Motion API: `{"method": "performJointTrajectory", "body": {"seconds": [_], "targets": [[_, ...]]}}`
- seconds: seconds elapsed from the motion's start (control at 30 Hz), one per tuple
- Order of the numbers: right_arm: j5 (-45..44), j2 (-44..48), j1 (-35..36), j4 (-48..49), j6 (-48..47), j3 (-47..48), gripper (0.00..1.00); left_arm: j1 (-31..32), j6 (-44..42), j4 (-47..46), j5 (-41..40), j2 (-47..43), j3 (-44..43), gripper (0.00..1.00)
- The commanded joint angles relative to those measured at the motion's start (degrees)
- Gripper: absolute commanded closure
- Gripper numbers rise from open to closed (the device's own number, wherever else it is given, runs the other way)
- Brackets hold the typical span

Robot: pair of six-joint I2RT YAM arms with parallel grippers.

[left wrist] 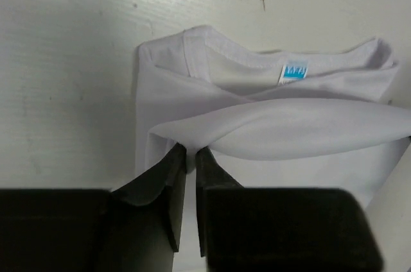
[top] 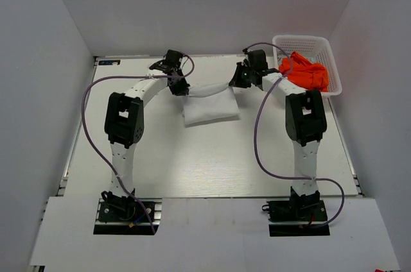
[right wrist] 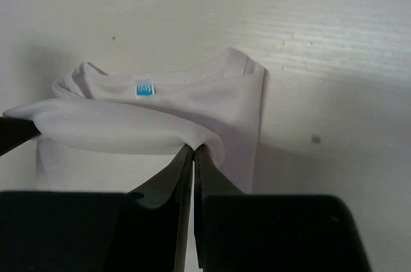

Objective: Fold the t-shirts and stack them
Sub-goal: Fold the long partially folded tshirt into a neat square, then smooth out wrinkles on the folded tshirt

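The white t-shirt (top: 210, 106) lies partly folded at the table's far middle, its collar and blue label facing up. My left gripper (top: 183, 90) is shut on its left far edge, and my right gripper (top: 235, 83) is shut on its right far edge. Between them a band of cloth hangs lifted above the rest. In the left wrist view the gripper (left wrist: 191, 151) pinches the cloth fold (left wrist: 289, 129). In the right wrist view the gripper (right wrist: 194, 149) pinches the fold (right wrist: 109, 129). The orange t-shirt (top: 306, 72) lies bunched in the basket.
A white lattice basket (top: 314, 43) stands at the table's far right corner. White walls enclose the table (top: 212, 163) on the left, back and right. Purple cables loop off both arms.
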State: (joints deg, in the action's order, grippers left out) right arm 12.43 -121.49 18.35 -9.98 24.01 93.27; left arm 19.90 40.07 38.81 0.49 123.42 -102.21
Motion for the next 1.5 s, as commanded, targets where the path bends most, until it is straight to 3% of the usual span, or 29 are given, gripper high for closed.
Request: {"method": "performJointTrajectory", "body": {"seconds": [0.0,0.03,0.07,0.13,0.2,0.3,0.4,0.47,0.6,0.73,0.9,1.1,1.2,1.27,1.4,1.47], "targets": [[2.85,-3.57,-1.03,6.72,-0.63,6.55,0.91,-1.17,-0.08,-4.00,-3.20,-0.10,-4.56,0.74],[6.09,-6.10,-1.30,6.55,-1.68,8.31,0.77,-1.70,-0.08,-4.00,-3.22,0.68,-5.44,0.17],[7.34,-8.30,-1.47,4.11,-1.95,14.33,0.48,-1.71,-0.08,-4.00,-3.74,1.47,-7.98,0.00],[10.66,-9.72,-1.30,0.51,-4.30,17.72,0.10,-2.32,-0.08,-1.21,-4.97,1.48,-10.80,0.00],[9.82,-6.24,-1.04,-0.22,-5.72,16.78,0.10,-2.32,-0.79,-0.57,-5.59,0.35,-12.40,0.00],[10.07,1.59,-0.60,5.47,-4.16,4.18,0.10,-0.05,-2.19,-4.43,-1.65,-3.17,-6.70,0.00],[10.51,8.01,0.37,8.73,-2.57,-5.07,0.10,1.19,-2.19,-14.26,9.60,-7.22,3.05,0.00],[13.56,10.47,0.63,11.54,-1.08,-8.53,0.10,2.59,-1.49,-17.61,11.01,-7.22,6.22,0.00],[16.75,12.95,1.60,16.73,0.60,-19.16,0.10,3.74,-1.49,-18.42,11.02,-2.33,4.13,0.00],[18.95,9.45,1.78,19.38,2.01,-21.46,0.10,3.74,-1.49,-12.54,6.11,3.48,-0.70,0.00],[17.13,6.09,1.52,19.82,0.96,-23.49,0.10,1.54,0.27,-8.22,-2.33,4.82,3.06,0.00],[16.32,5.29,2.04,16.40,-2.21,-20.77,0.10,0.40,-1.13,-7.35,1.44,4.82,-0.95,0.00],[13.77,10.21,3.27,15.60,-4.49,-19.98,0.10,2.15,-4.11,-5.24,-2.77,0.79,-4.40,0.00],[12.02,14.94,3.88,16.21,-5.38,-21.11,0.10,2.16,-4.13,-5.23,-3.57,-4.90,-2.21,0.00],[7.27,21.62,5.12,18.58,-4.24,-27.42,0.10,2.16,-0.98,-7.34,-6.98,-13.44,10.42,0.00],[5.07,22.87,5.47,19.20,-1.96,-30.60,0.10,2.69,-0.35,-5.77,-7.61,-14.17,13.26,0.00]]}}
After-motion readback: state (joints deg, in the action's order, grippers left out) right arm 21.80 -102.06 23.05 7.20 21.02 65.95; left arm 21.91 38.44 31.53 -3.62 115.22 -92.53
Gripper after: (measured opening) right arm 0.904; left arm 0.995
